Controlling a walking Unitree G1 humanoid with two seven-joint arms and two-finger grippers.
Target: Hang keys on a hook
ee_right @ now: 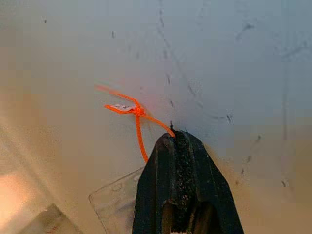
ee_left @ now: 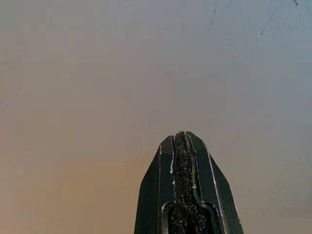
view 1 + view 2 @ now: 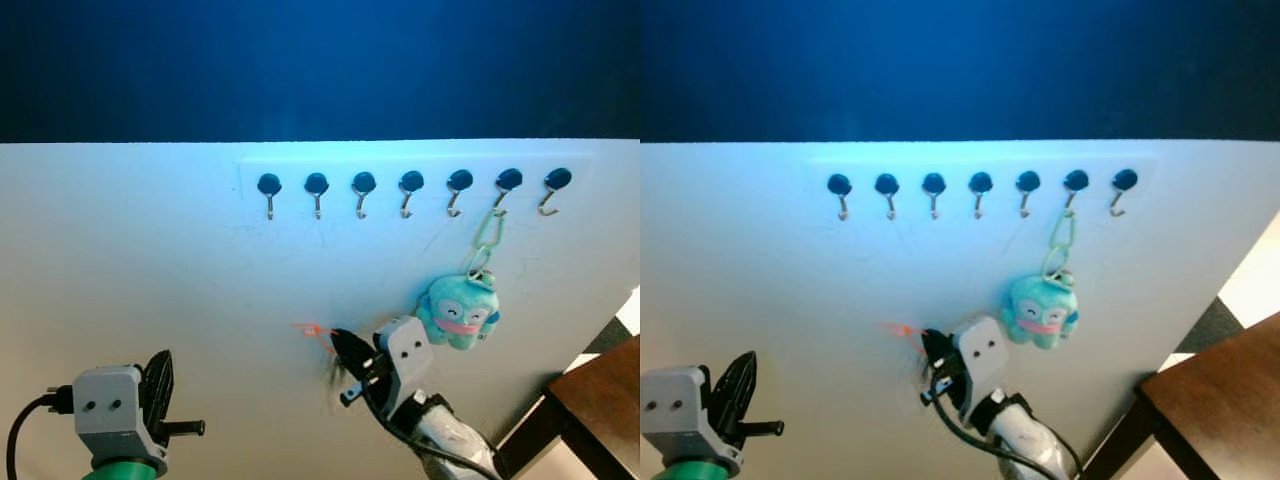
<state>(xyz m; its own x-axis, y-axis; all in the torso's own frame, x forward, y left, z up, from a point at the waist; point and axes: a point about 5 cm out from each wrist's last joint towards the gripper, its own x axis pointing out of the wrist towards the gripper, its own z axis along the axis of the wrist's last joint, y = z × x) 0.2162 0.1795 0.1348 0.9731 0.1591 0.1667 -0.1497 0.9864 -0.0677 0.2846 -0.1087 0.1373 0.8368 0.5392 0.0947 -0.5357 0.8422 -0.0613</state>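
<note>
A row of several black-capped metal hooks [image 3: 364, 190] runs along the white wall [image 3: 150, 260]. A teal plush charm [image 3: 458, 312] hangs on a green chain [image 3: 488, 235] from the second hook from the right [image 3: 505, 188]. My right gripper [image 3: 342, 347] is raised close to the wall, below and left of the plush. It is shut on a thin orange tie [image 1: 138, 112] whose loop sticks out past the fingertips. A clear plastic tag [image 1: 117, 200] and a bit of metal [image 1: 48, 220] hang under the fingers. My left gripper [image 3: 158, 385] is shut and holds nothing, low on the left.
A dark wooden table [image 3: 597, 405] stands at the lower right, next to the wall. The hooks to the left of the plush's hook are bare, as is the last hook on the right [image 3: 552, 190]. Above the white wall is a dark blue band [image 3: 320, 70].
</note>
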